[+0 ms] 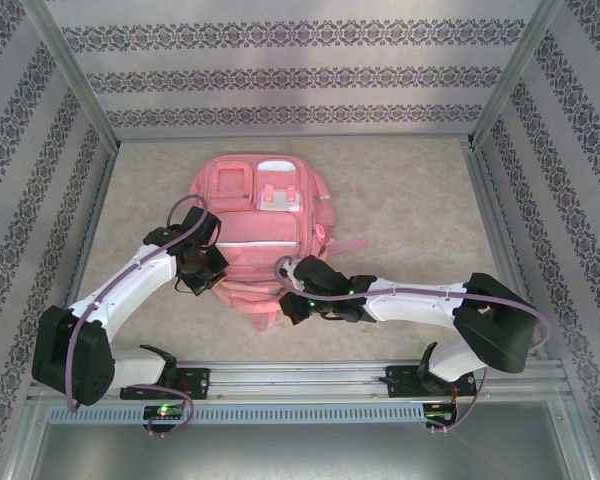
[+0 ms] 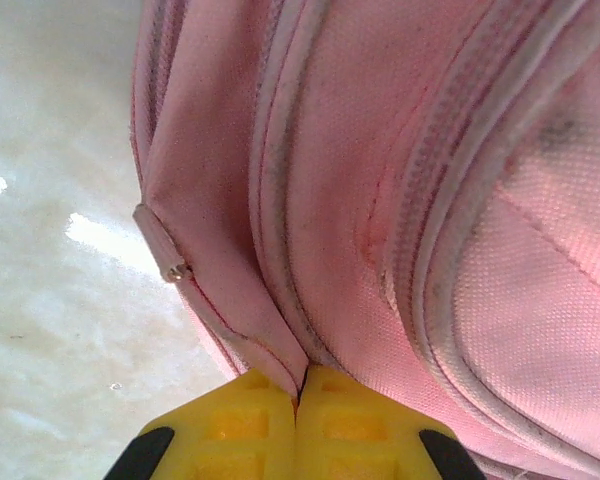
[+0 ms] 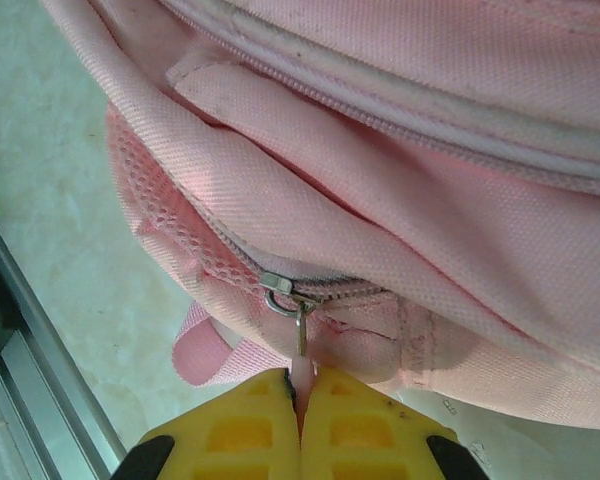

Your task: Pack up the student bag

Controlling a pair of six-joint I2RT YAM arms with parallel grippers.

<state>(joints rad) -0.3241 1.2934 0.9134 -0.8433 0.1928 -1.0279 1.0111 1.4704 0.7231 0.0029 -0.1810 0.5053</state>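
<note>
The large pink fabric backpack (image 1: 265, 215), with front pockets, pale strips and a white buckle, lies flat in the middle of the bench (image 1: 410, 200). The left gripper (image 2: 298, 392) is clamped on a fold of its side fabric. The right gripper (image 3: 301, 388) pinches its metal zipper pull (image 3: 300, 335).

At bottom centre I see my gripper (image 2: 298, 392), yellow pads pressed together, pinching what looks like a seam fold of the bag (image 2: 400, 180). Its pink fabric and piping fill the centre and right, with the pale table (image 2: 50, 330) at left.
</note>
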